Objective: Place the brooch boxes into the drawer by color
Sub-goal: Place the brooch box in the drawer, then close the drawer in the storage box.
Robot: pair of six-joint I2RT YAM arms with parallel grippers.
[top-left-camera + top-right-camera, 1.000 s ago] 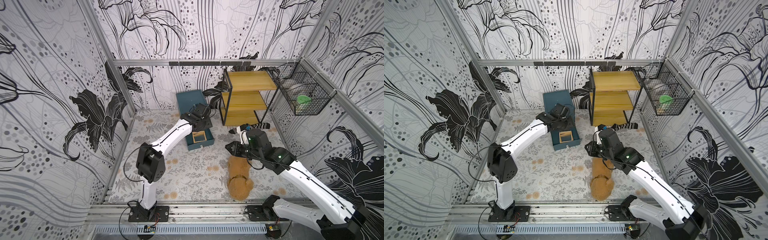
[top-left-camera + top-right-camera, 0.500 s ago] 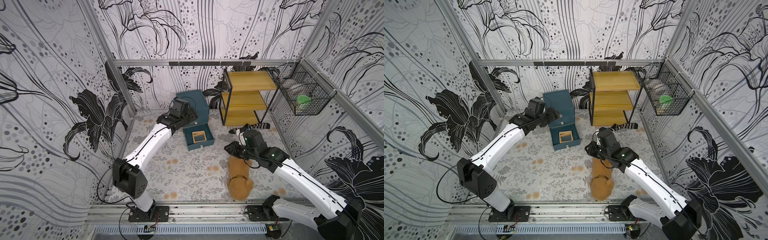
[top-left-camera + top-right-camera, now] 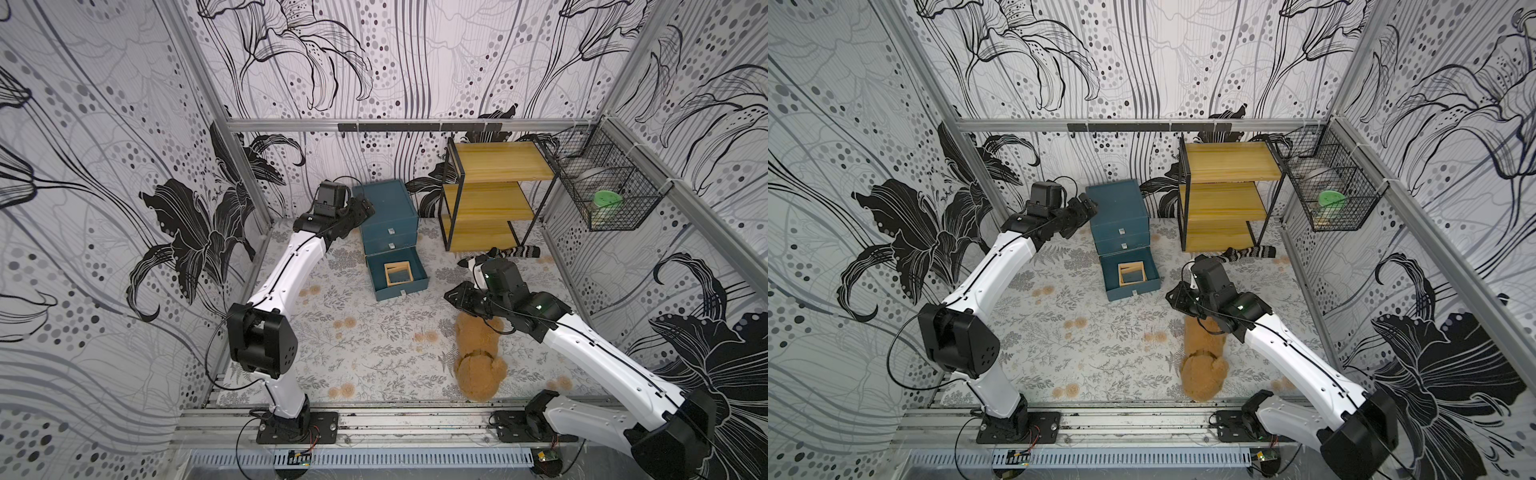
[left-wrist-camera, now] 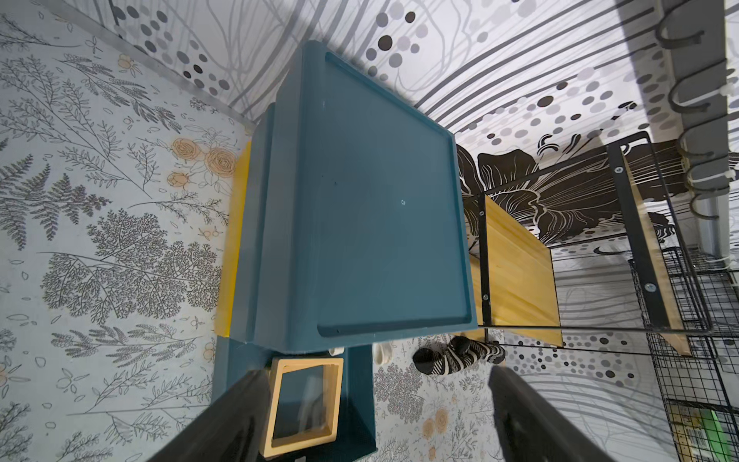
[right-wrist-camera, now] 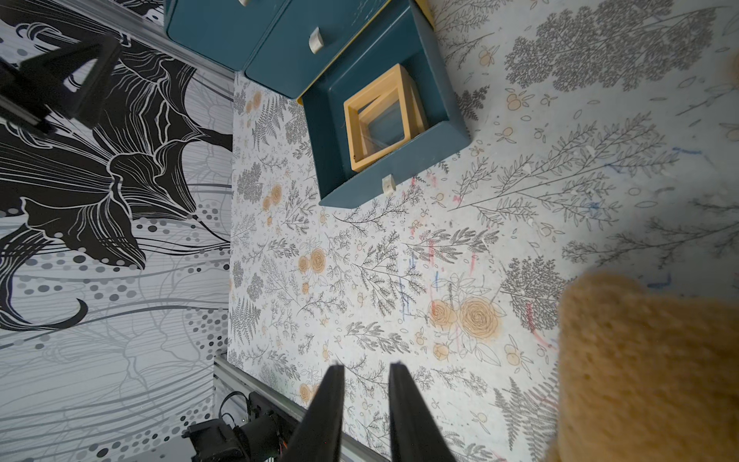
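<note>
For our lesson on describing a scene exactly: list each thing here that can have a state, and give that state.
top drawer, shut.
middle drawer, shut.
bottom drawer, pulled open.
yellow-tan brooch boxes, lying flat inside the bottom drawer, seemingly two stacked.
left tool, open, empty.
right tool, jaws narrowly apart, empty.
teddy bear, lying flat, not held.
striped sock, lying flat, not held.

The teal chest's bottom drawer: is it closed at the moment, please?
No, the bottom drawer is pulled out, with a yellow-tan brooch box lying inside.
</note>
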